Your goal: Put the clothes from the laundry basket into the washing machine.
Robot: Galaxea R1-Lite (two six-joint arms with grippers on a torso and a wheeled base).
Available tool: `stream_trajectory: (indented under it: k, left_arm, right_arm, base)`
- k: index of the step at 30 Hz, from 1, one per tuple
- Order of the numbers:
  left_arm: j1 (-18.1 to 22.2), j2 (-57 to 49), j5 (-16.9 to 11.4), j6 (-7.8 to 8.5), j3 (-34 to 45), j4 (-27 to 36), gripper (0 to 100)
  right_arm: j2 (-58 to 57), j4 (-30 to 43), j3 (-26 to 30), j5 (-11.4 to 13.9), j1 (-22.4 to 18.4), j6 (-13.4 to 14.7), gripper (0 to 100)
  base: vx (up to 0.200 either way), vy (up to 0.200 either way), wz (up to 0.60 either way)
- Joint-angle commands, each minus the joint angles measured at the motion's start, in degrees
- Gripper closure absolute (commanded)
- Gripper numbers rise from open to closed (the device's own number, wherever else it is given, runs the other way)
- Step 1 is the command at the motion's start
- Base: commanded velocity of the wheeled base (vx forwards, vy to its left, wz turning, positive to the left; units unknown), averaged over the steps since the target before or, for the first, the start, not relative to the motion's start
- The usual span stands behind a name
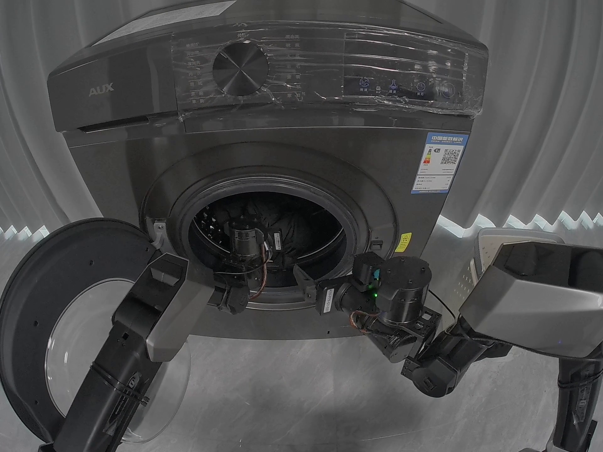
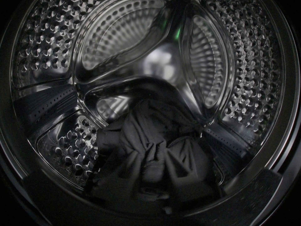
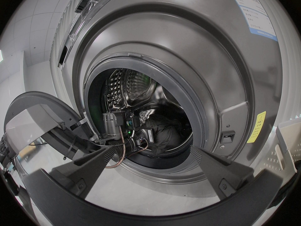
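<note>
Briefly, my log for this moment:

- Step in hand: depositing. I judged the left arm to be at the drop-off, with the left gripper (image 1: 271,243) inside the mouth of the washing machine (image 1: 270,133), at the middle of the head view.
- Clothes (image 2: 153,154): a dark crumpled heap lay on the floor of the drum (image 2: 250,63), in the lower middle of the left wrist view.
- Left gripper state: I could not tell, since nothing showed whether it held anything.
- Right gripper (image 3: 151,151): spread wide and empty, outside the machine, just before the lower rim of the opening.
- Door (image 1: 56,296): swung fully open, at the lower left of the head view.
- Next move, as I judged it: draw the left arm out clear of the door seal, then go for the laundry basket (image 1: 496,240), which I took to be the pale slotted thing at the right edge.
- Hidden: the basket's contents lay behind the right arm, and the heap was too dark to count garments
</note>
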Motion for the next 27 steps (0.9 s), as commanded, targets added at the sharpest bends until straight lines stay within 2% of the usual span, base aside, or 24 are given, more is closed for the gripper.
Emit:
stream_trajectory:
  k: [1, 3, 7, 8, 10, 21, 22, 27]
  left_arm:
    - [-0.3, -0.7, 0.0, -0.36, 0.0, -0.5, 0]
    - [-0.9, -3.3, -0.1, -1.33, 1.0, -0.2, 0]
    - [-1.8, -5.6, -1.0, -1.50, 6.6, 0.0, 0]
    - [-2.6, -5.9, -2.6, -1.59, 9.8, -0.2, 0]
    - [-2.8, -5.8, -4.0, -1.59, 11.8, -0.2, 0]
    - [-3.0, -3.0, -4.6, -1.15, 11.5, 0.2, 0]
    - [-2.9, -3.0, -4.6, -1.15, 11.4, 0.3, 100]
    - [-2.8, -2.9, -4.6, -1.15, 10.8, 0.5, 100]
  right_arm:
    - [0.1, 0.0, 0.0, 0.0, 0.0, 0.0, 0]
    - [0.3, 0.0, 0.0, 0.0, 0.0, 0.0, 0]
    - [0.2, 0.0, 0.0, 0.0, 0.0, 0.0, 0]
    - [0.3, 0.0, 0.0, 0.0, 0.0, 0.0, 0]
    - [0.3, 0.0, 0.0, 0.0, 0.0, 0.0, 0]
    - [0.4, -0.1, 0.0, 0.0, 0.0, 0.0, 0]
    - [0.4, -0.3, 0.0, 0.0, 0.0, 0.0, 0]
    - [0.6, -0.6, 0.0, 0.0, 0.0, 0.0, 0]
  base:
    - [0.000, 0.000, 0.00]
    - [0.000, 0.000, 0.00]
    - [0.000, 0.000, 0.00]
    - [0.000, 0.000, 0.00]
    - [0.000, 0.000, 0.00]
    - [0.000, 0.000, 0.00]
    - [0.000, 0.000, 0.00]
    - [0.000, 0.000, 0.00]
